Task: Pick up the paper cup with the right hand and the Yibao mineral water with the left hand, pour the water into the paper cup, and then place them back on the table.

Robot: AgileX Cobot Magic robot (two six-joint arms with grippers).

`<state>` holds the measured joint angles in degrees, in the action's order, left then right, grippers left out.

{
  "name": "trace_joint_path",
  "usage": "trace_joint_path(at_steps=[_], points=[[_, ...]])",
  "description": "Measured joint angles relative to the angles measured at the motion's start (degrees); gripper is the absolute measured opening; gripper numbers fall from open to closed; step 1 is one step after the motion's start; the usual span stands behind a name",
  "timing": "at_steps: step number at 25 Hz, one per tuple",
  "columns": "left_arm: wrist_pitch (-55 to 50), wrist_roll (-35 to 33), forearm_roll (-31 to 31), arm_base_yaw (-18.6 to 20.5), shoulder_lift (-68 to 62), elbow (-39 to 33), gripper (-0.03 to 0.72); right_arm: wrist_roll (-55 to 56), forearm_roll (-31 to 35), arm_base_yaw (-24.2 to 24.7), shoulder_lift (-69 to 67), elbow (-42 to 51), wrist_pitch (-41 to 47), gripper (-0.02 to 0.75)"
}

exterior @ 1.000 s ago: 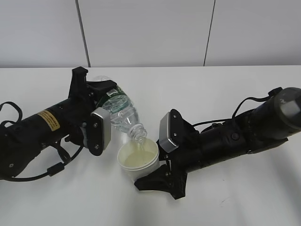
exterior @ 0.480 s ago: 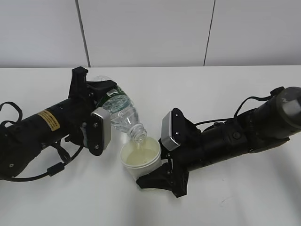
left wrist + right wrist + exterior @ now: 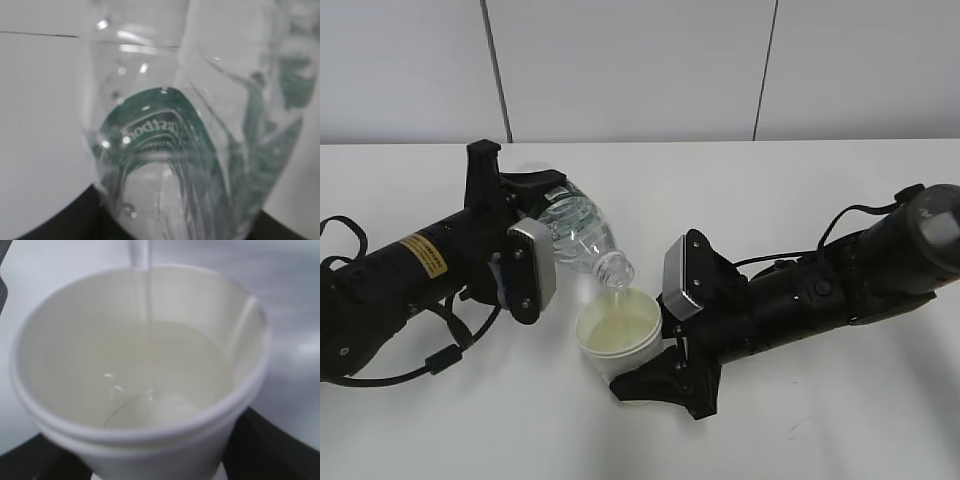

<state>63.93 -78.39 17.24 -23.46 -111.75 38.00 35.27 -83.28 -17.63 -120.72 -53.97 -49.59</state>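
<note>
i have the left hand (image 3: pixel 535 205) clamped on the yibao mineral water (image 3: pixel 582 240) — its jaws pinch the bottle's body up near the base, and the bottle is tipped steeply so its open neck points down and to the right, just above the paper cup (image 3: pixel 616 336). a thin stream of water runs from the neck into the cup. in the left wrist view the bottle (image 3: pixel 200 150) fills nearly the whole picture, clear ribbed plastic with the dark green label showing through it, blurred by closeness.

the right hand (image 3: pixel 655 375) holds the paper cup from below and from the right, its jaws closed against the cup's lower wall; the cup stands roughly upright, lifted a little off the surface (image 3: pixel 820 200). in the right wrist view i look straight into the cup (image 3: pixel 65 365) — the cream inside is partly filled with water, the stream falls in near the far rim, and ripples show on the water. black jaw parts sit at both lower corners.
</note>
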Motion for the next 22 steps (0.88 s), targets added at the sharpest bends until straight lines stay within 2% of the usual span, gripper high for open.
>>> trace_joint_path(at_steps=[3,5,13,16,22], points=[[0.00,5.50,-1.48,0.00,0.00,0.00,0.323,0.00,-0.10,0.00,0.49,0.00,-0.10,0.524],[0.04,11.94,-2.49,0.00,0.00,0.00,0.323,0.00,-0.20,0.00,1.86,0.00,-0.10,0.524],[0.06,48.99,-2.54,0.00,0.00,0.00,0.323,0.12,-2.06,0.00,3.64,0.00,0.41,0.524],[0.11,60.85,-2.54,0.00,0.00,0.00,0.323,0.22,-2.68,0.04,3.64,0.00,0.59,0.524],[0.11,71.60,-1.33,0.13,0.00,0.00,0.323,0.22,-3.19,0.24,3.74,0.00,0.68,0.524]])
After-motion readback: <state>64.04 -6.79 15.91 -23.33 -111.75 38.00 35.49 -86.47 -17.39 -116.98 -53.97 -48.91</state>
